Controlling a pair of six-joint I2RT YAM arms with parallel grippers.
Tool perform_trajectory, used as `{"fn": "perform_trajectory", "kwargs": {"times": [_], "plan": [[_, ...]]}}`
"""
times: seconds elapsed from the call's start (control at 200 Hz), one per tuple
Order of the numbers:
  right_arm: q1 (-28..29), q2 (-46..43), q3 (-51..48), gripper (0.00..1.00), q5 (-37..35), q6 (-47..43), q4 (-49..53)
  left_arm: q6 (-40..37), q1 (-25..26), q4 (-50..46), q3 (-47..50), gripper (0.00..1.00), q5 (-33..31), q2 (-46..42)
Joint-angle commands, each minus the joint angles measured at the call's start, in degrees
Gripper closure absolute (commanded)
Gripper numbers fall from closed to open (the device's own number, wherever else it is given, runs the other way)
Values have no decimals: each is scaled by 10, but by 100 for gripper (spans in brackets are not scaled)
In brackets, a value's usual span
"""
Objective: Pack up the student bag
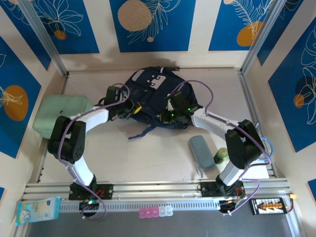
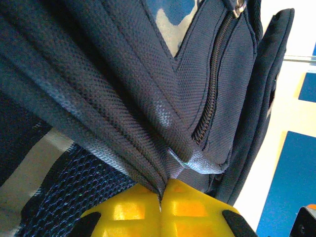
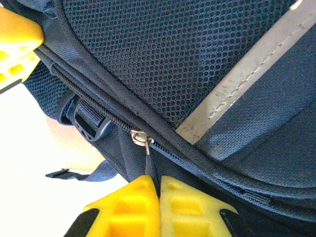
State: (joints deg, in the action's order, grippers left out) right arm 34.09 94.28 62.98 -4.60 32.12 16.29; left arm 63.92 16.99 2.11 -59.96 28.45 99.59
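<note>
The dark navy student bag (image 1: 153, 96) lies at the back middle of the table, its front pocket with white patches facing the far wall. My left gripper (image 2: 161, 195) is shut on a fold of the bag's navy fabric (image 2: 148, 168), next to a closed side zip (image 2: 212, 84). My right gripper (image 3: 158, 185) is shut on the black zipper pull (image 3: 149, 165) that hangs from the metal slider (image 3: 139, 137) of the bag's main zip. In the top view both grippers press against the bag's near side, the left gripper (image 1: 129, 109) and the right gripper (image 1: 170, 116).
A mint-green rounded case (image 1: 61, 112) sits at the left wall. A grey-blue pencil pouch (image 1: 201, 150) and a green bottle (image 1: 220, 157) lie near the right arm. A navy strap (image 1: 143, 132) trails from the bag toward me. A wipes packet (image 1: 38, 210) rests on the front rail.
</note>
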Motion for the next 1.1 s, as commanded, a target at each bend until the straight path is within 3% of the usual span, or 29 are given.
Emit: {"fn": "perform_trajectory", "kwargs": {"times": [0.0,0.375,0.585,0.835,0.92,1.005,1.095], "plan": [[-7,-8,2,100,-64,1,96,-29,-29,-16,-22,100,-68,0],[28,-56,38,100,-235,116,278,-29,-37,-19,-35,100,-74,0],[57,-64,86,100,-312,122,322,-29,-39,-19,-45,100,-68,13],[51,-65,51,100,-363,141,327,-36,-48,-28,-66,100,-73,33],[47,-84,12,100,-322,92,258,-36,-49,-26,-70,100,-69,42],[31,-88,-6,100,-184,26,183,-31,-49,-17,-68,100,-60,45],[25,-85,-3,100,-85,1,141,-30,-48,-8,-63,100,-45,40]]}}
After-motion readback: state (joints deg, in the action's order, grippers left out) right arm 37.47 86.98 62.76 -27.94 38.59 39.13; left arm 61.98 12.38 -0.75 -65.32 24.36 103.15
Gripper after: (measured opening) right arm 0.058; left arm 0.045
